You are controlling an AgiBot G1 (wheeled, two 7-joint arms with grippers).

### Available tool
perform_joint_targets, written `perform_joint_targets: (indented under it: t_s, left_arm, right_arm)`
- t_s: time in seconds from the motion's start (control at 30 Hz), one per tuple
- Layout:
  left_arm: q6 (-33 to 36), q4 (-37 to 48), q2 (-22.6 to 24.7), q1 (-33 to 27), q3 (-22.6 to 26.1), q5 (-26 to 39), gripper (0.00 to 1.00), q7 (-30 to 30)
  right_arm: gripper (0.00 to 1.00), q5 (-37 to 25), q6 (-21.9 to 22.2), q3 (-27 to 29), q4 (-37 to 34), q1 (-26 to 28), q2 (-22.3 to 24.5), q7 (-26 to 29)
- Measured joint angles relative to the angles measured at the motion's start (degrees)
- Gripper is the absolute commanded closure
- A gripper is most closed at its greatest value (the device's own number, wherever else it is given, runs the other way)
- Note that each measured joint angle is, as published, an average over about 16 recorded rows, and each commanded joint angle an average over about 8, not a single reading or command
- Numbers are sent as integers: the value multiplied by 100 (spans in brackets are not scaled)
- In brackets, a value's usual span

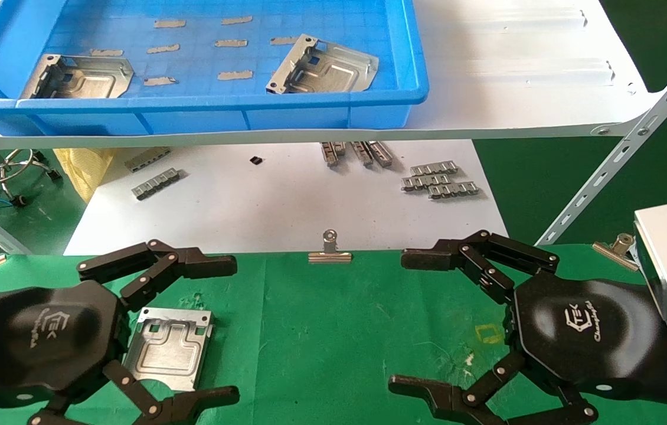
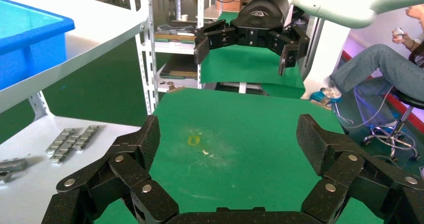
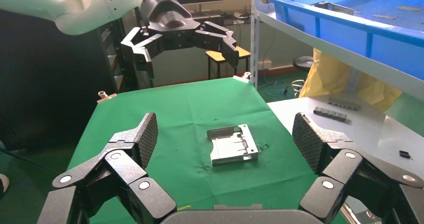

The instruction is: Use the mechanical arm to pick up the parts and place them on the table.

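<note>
One silvery stamped metal part [image 1: 171, 346] lies flat on the green-clothed table [image 1: 333, 330], also seen in the right wrist view [image 3: 233, 144]. Two more parts lie in the blue tray on the white shelf, one at its left [image 1: 77, 77] and one at its right [image 1: 323, 66]. My left gripper [image 1: 224, 332] hovers over the table's left side, open and empty, its fingers spread either side of the lying part. My right gripper [image 1: 407, 321] hovers over the table's right side, open and empty. Each gripper shows in the other's wrist view: the right one [image 2: 245, 49], the left one [image 3: 185, 52].
The blue tray [image 1: 192, 106] sits on a white shelf board [image 1: 516, 77] above a white sheet [image 1: 286, 200] with small grey ribbed strips [image 1: 440, 180]. A silver binder clip [image 1: 329, 251] clamps the cloth's far edge. A slanted shelf brace [image 1: 623, 153] stands at right.
</note>
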Motion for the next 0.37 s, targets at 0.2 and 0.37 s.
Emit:
perform_joint_targets:
  t_s: [0.2,0.37]
  left_arm:
    - [2,19,4,-11,10,6,0,7]
    - [3,27,6,-16,13,8,0,9]
  right_arm:
    - [0,0,0,0,0,0,0,0]
    - [0,0,0,0,0,0,0,0]
